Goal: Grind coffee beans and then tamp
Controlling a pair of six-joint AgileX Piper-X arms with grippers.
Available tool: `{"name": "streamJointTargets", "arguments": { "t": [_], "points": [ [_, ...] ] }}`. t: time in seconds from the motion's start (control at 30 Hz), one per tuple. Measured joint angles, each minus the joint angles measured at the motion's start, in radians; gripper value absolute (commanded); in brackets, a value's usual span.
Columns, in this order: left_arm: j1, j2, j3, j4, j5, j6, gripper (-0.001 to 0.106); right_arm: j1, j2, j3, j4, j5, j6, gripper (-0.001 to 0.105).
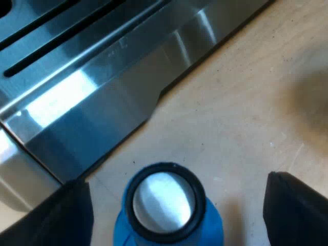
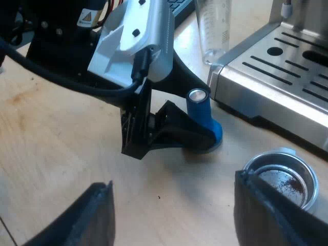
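Straddling the blue tamper (image 1: 164,202) with the left gripper (image 1: 174,210): fingers apart, bare wood on each side of the tamper, clamped on nothing. Tamper upright on the wooden table (image 1: 246,102), shiny metal end up, wider blue foot down, just beside the front edge of the espresso machine (image 1: 77,97) (the slotted steel tray end). Holding the right gripper (image 2: 174,205) above the table, fingers spread wide, gripping nothing. Close by one right finger, the metal holder (image 2: 284,177), possibly touching it, though hard to tell from this angle; basket open upward, a dusting of brown coffee grounds inside. At the machine's corner, a measuring glass (image 2: 212,31) upright, near the tamper but apart from it. From the right wrist: left arm reaching in low, its gripper at the tamper's foot.
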Motion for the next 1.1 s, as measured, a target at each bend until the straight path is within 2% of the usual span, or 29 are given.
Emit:
{"name": "streamJointTargets", "arguments": {
  "t": [0.4,0.5,0.57,0.87,1.0,1.1],
  "points": [
    [0.0,-0.258,0.0,0.038,0.0,-0.007,0.07,0.0,0.0,0.0,0.0,0.0,0.0,0.054],
    [0.0,-0.337,0.0,0.101,0.0,-0.007,0.07,0.0,0.0,0.0,0.0,0.0,0.0,0.054],
    [0.0,-0.435,0.0,0.174,0.0,-0.007,0.07,0.0,0.0,0.0,0.0,0.0,0.0,0.054],
    [0.0,-0.71,-0.002,0.325,0.002,-0.007,0.07,0.0,0.0,0.0,0.0,0.0,0.002,0.054],
    [0.0,-0.801,-0.015,0.426,0.002,-0.007,0.07,0.0,0.0,-0.005,0.007,0.0,0.002,0.054],
    [0.0,-0.859,-0.046,0.529,0.002,-0.007,0.07,0.0,0.0,-0.041,0.039,0.0,0.007,0.054]
  ]
}}
